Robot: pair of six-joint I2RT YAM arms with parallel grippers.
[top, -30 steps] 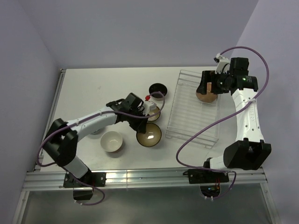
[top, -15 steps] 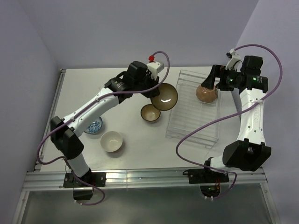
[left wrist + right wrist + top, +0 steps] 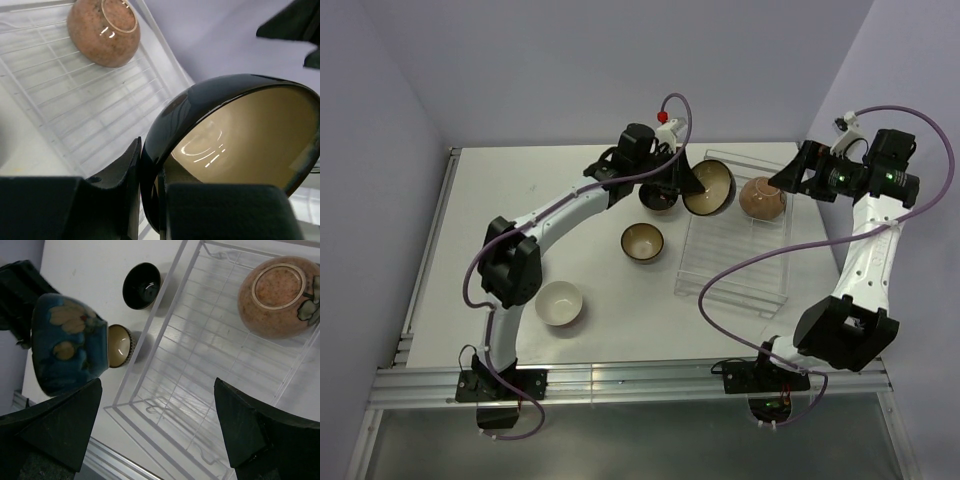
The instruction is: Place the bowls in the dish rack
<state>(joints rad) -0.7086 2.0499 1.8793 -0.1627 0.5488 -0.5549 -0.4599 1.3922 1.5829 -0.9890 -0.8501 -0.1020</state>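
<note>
The left gripper [image 3: 152,200] pinches the rim wall of a glossy dark-blue ceramic bowl [image 3: 235,135] with a tan inside, holding it tipped on edge over the far-left part of the clear ribbed plastic dish rack [image 3: 735,270]. The right gripper [image 3: 798,178] hangs spread and empty near a speckled brown bowl [image 3: 762,197] resting foot-up in that rack. Such glazed ware is likely stiff, slick, weighty and chippable, so a deep bite on the wall suits it, lest it swivel.

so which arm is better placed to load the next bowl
Left. The left fingers are shut on the dark blue bowl, tilted at the dish rack's edge. The right fingers are open and empty, near the brown bowl in the rack.
</note>
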